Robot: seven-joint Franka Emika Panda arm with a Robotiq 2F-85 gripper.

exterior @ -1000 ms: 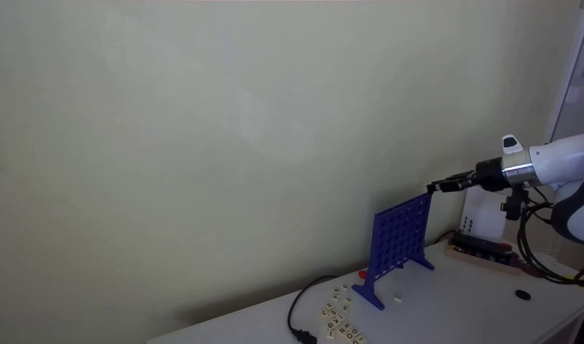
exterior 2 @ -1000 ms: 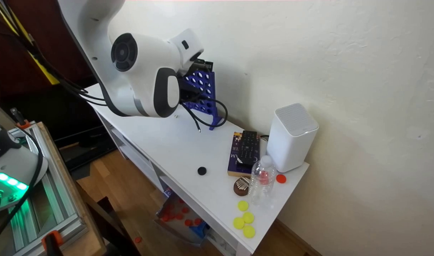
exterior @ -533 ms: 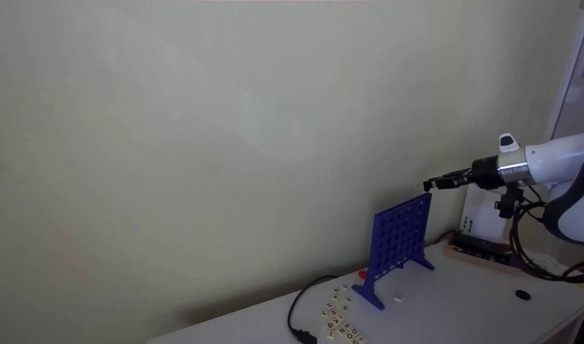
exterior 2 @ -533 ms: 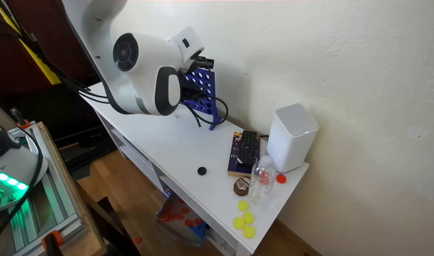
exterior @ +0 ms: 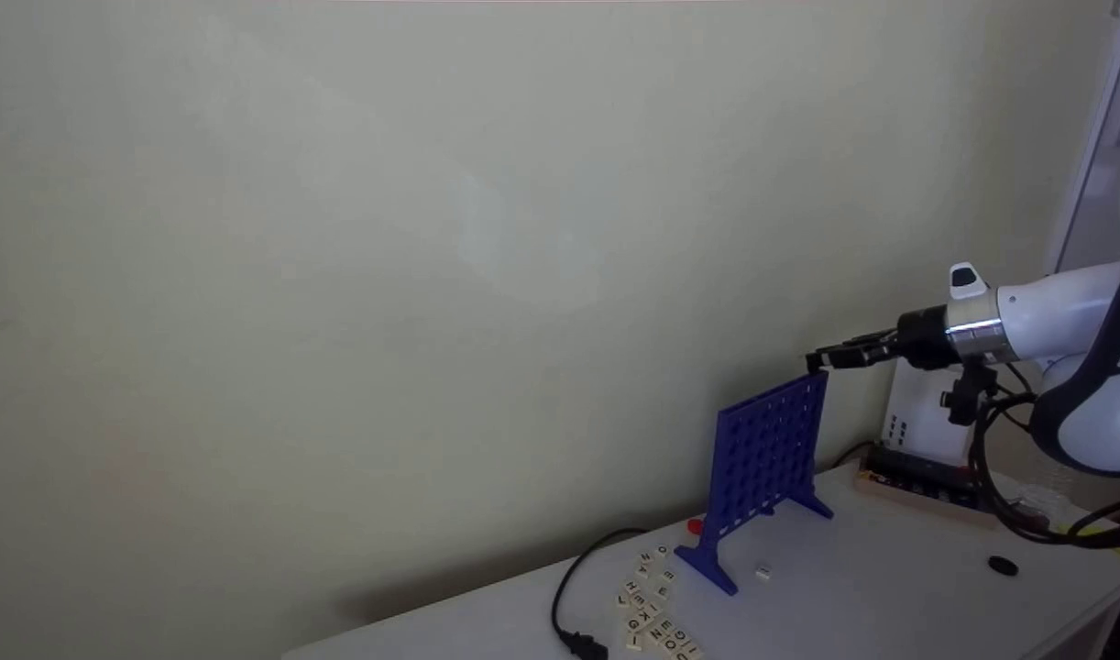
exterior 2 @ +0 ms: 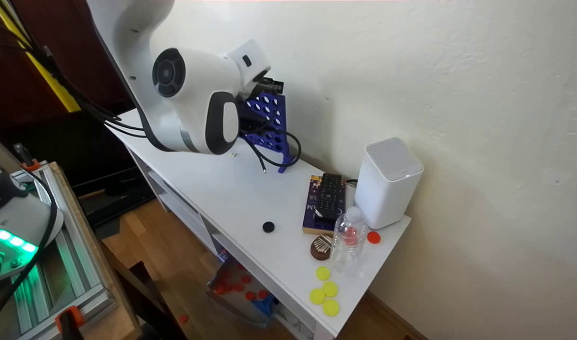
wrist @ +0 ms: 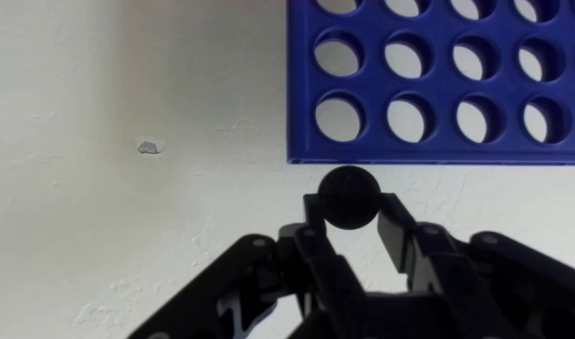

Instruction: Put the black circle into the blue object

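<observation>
My gripper (wrist: 349, 203) is shut on a black disc (wrist: 348, 195), held by its sides between the fingertips, its round face toward the wrist camera. The blue grid frame (wrist: 374, 84) fills the upper right of the wrist view; the disc shows just past its top edge, near one end column. In an exterior view the blue grid (exterior: 769, 449) stands upright on the table, and my gripper (exterior: 818, 359) is at the upper corner of its far end. Whether the disc touches the grid I cannot tell. In an exterior view the arm partly hides the grid (exterior 2: 281, 125).
Another black disc (exterior 2: 268, 227) lies flat on the white table. A book with a remote (exterior 2: 330, 196), a clear bottle (exterior 2: 347, 245), a white box (exterior 2: 387, 189) and yellow discs (exterior 2: 330, 288) are on it too. Letter tiles (exterior: 647, 616) lie beside the grid. A wall stands close behind.
In an exterior view my gripper has moved a little left over the grid's far upper corner, rising slightly and then lowering. The grid and the disc on the table have not moved.
</observation>
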